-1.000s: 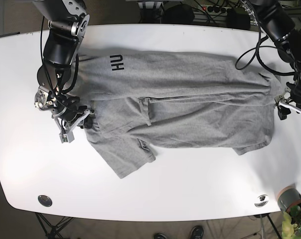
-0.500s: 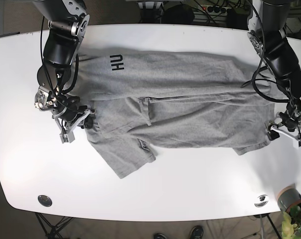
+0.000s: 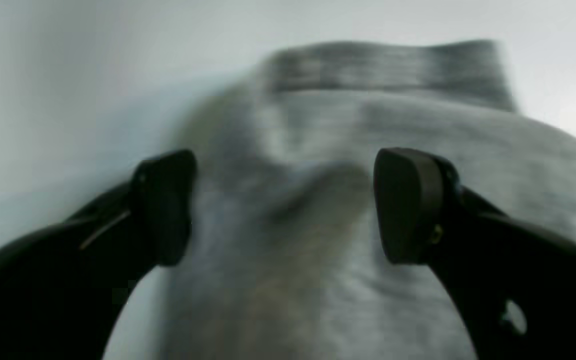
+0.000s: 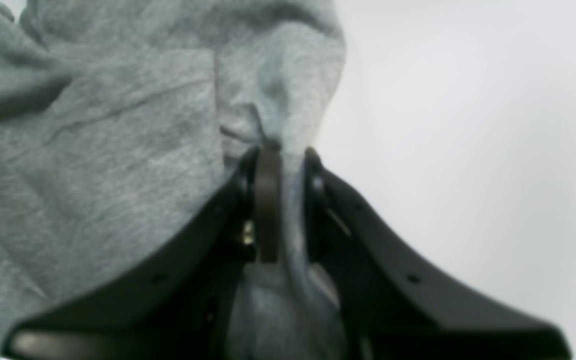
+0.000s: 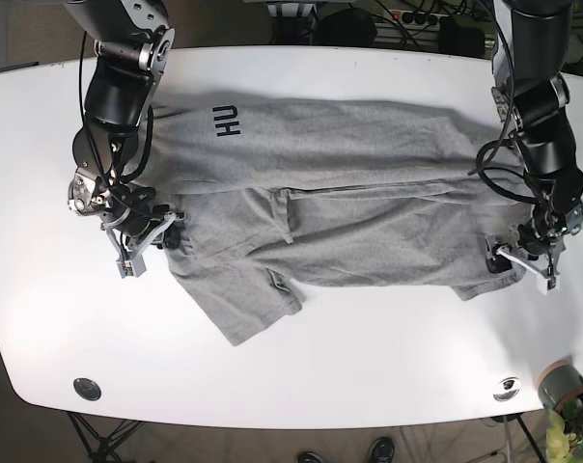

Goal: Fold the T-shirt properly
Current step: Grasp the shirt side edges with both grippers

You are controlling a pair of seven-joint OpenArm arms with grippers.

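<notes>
Two grippers: right gripper pinches one T-shirt, left gripper apparently agape.

A white desk with rounded corners carries a grey T-shirt, spread out with its dark lettering toward the desk's far left part and one sleeve splayed toward the near edge. Two small round metal fittings sit in the desk near that edge: one below and left of the T-shirt, the other below and right of it.
</notes>
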